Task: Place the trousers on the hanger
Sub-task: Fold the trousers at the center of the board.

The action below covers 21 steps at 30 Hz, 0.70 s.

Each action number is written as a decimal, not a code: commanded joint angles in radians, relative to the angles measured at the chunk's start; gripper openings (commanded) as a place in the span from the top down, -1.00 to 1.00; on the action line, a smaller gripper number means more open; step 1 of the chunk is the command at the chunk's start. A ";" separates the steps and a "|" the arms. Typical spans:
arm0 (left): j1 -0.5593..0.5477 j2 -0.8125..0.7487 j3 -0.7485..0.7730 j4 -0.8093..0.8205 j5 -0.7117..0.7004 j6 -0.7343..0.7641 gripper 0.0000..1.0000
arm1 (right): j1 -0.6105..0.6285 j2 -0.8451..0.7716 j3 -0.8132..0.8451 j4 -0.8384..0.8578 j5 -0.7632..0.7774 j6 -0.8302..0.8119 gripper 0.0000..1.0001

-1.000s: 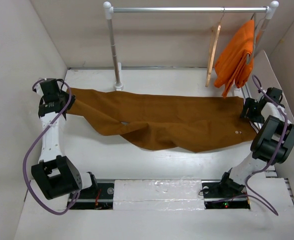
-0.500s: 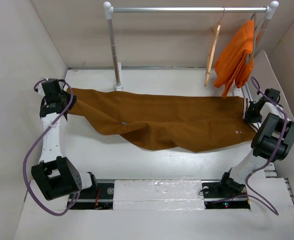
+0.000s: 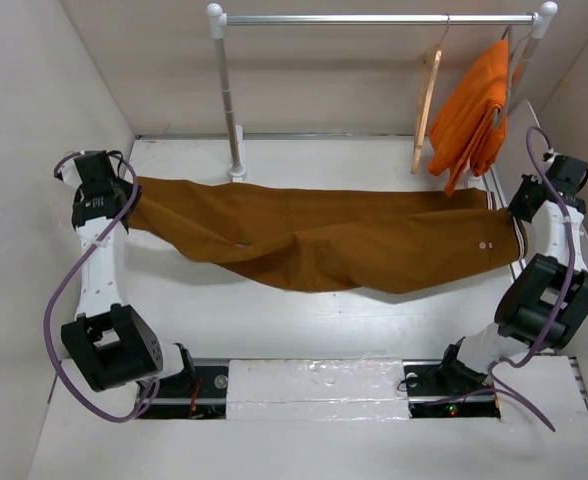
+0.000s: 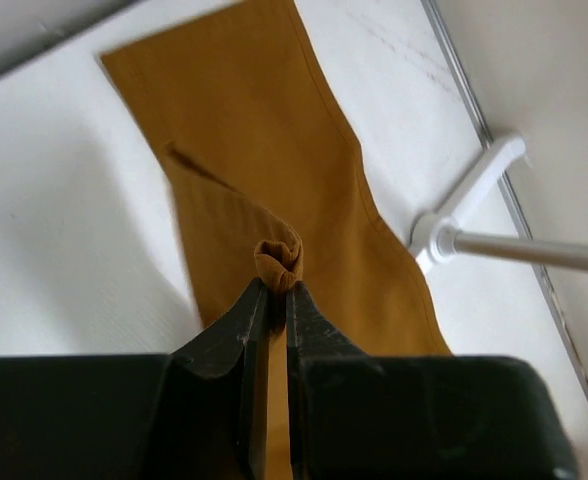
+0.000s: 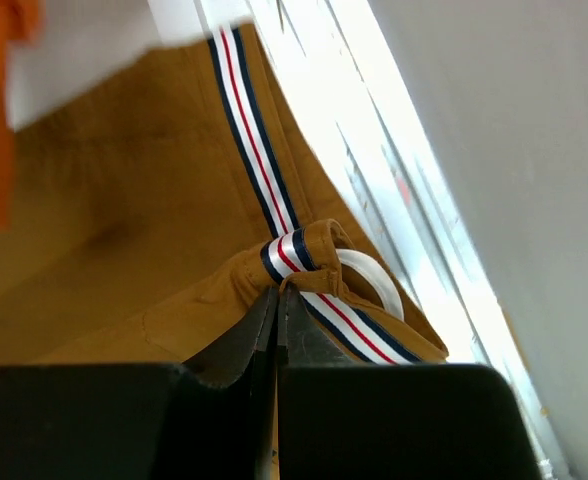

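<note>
The rust-brown trousers stretch across the table between both arms, sagging a little in the middle. At the far left my left gripper is shut on the bunched leg end. At the far right my right gripper is shut on the waistband, whose white, navy and red striped lining folds over the fingertips. The pale wooden hanger hangs by its hook from the rail, behind the trousers' right part and apart from them.
The white-and-silver clothes rail spans the back, its left post standing just behind the trousers. A bright orange garment hangs at its right end beside the hanger. Walls stand close on both sides.
My right gripper has shut on the waistband and moved back and outward with it. The left gripper hardly moved. The trousers are pulled tauter and narrower.
</note>
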 commanded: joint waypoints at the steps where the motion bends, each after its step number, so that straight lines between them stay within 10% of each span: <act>1: 0.016 0.029 0.088 0.003 -0.076 0.013 1.00 | -0.006 0.012 0.097 0.029 0.005 0.017 1.00; 11: 0.016 0.276 0.274 0.015 -0.226 0.028 1.00 | -0.015 0.209 0.223 0.110 -0.043 0.058 1.00; 21: -0.024 0.707 0.785 -0.269 -0.355 0.120 1.00 | -0.006 0.342 0.321 0.158 -0.026 0.060 1.00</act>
